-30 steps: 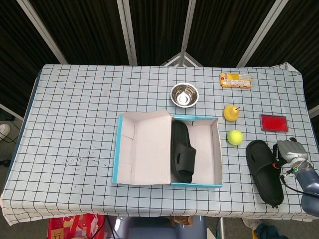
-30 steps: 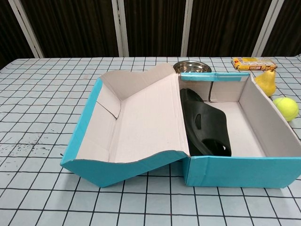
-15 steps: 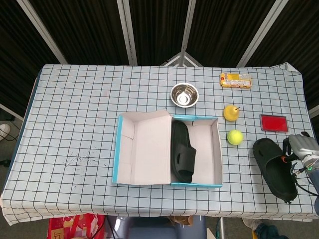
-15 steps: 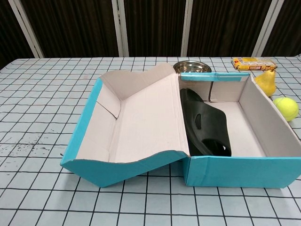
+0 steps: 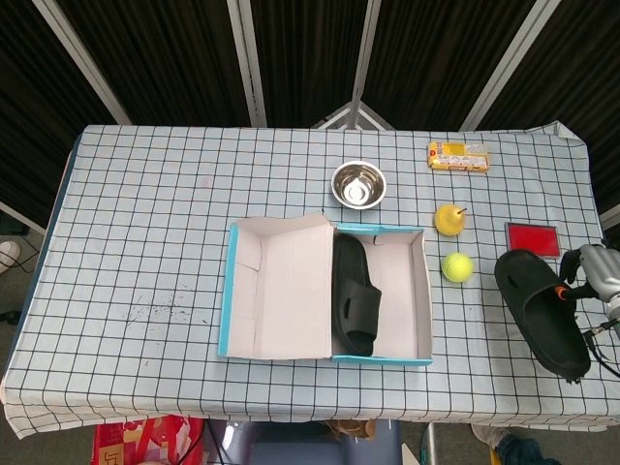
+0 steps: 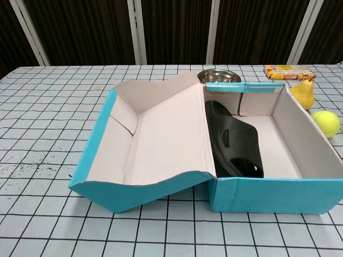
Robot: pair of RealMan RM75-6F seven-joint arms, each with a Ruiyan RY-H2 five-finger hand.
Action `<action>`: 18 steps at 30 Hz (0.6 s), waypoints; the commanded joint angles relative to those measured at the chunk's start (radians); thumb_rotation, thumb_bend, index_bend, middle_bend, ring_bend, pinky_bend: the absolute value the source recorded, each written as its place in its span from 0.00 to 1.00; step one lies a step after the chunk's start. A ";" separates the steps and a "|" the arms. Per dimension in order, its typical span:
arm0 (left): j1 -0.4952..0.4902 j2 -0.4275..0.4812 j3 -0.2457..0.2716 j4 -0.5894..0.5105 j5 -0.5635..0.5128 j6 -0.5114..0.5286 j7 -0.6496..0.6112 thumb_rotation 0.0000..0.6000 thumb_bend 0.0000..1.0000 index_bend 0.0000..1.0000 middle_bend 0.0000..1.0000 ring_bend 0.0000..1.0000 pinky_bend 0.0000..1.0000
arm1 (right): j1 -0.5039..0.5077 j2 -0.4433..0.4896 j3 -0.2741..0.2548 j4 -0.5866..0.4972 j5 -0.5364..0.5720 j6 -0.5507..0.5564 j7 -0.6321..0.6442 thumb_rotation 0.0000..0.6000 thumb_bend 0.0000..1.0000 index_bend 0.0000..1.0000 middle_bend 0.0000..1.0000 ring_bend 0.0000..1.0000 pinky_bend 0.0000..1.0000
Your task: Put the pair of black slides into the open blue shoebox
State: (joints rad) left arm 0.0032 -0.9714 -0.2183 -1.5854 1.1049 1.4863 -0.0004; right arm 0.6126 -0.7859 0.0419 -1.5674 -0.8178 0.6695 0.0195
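The open blue shoebox (image 5: 229,291) (image 6: 96,139) lies mid-table with its lid folded out to the left. One black slide (image 5: 354,295) (image 6: 236,142) lies inside along the box's left side. The second black slide (image 5: 542,315) is at the table's right edge, and my right hand (image 5: 599,274) grips its right side near the strap; it looks raised off the cloth. That hand and slide do not show in the chest view. My left hand is in neither view.
A steel bowl (image 5: 358,184) (image 6: 218,75) stands behind the box. A pear (image 5: 448,219) (image 6: 304,94) and a tennis ball (image 5: 457,266) (image 6: 325,122) lie between box and held slide. A red card (image 5: 532,238) and a yellow packet (image 5: 458,156) (image 6: 289,72) sit at the far right.
My right hand has carried the second slide up and to the right, from beside the tennis ball toward the table's right edge. The box and the slide in it have not moved.
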 commanded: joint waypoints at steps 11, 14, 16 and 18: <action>-0.002 0.005 0.002 0.003 0.013 -0.016 -0.034 1.00 0.81 0.17 0.04 0.00 0.05 | -0.080 0.270 0.113 -0.290 -0.049 0.099 0.145 1.00 0.51 0.63 0.57 0.22 0.00; 0.001 0.010 0.002 0.005 0.021 -0.017 -0.060 1.00 0.81 0.17 0.04 0.00 0.05 | -0.079 0.309 0.138 -0.374 -0.026 0.094 0.175 1.00 0.51 0.63 0.57 0.22 0.00; 0.004 0.014 0.001 0.006 0.026 -0.015 -0.077 1.00 0.81 0.17 0.04 0.00 0.05 | -0.074 0.322 0.151 -0.408 -0.022 0.087 0.185 1.00 0.51 0.63 0.57 0.23 0.00; 0.008 0.018 0.001 0.009 0.031 -0.014 -0.096 1.00 0.81 0.17 0.04 0.00 0.05 | -0.066 0.328 0.164 -0.441 -0.016 0.087 0.183 1.00 0.51 0.63 0.57 0.23 0.00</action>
State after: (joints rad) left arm 0.0077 -0.9575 -0.2169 -1.5785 1.1310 1.4711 -0.0855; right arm 0.5417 -0.4750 0.1870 -1.9787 -0.8452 0.7573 0.1924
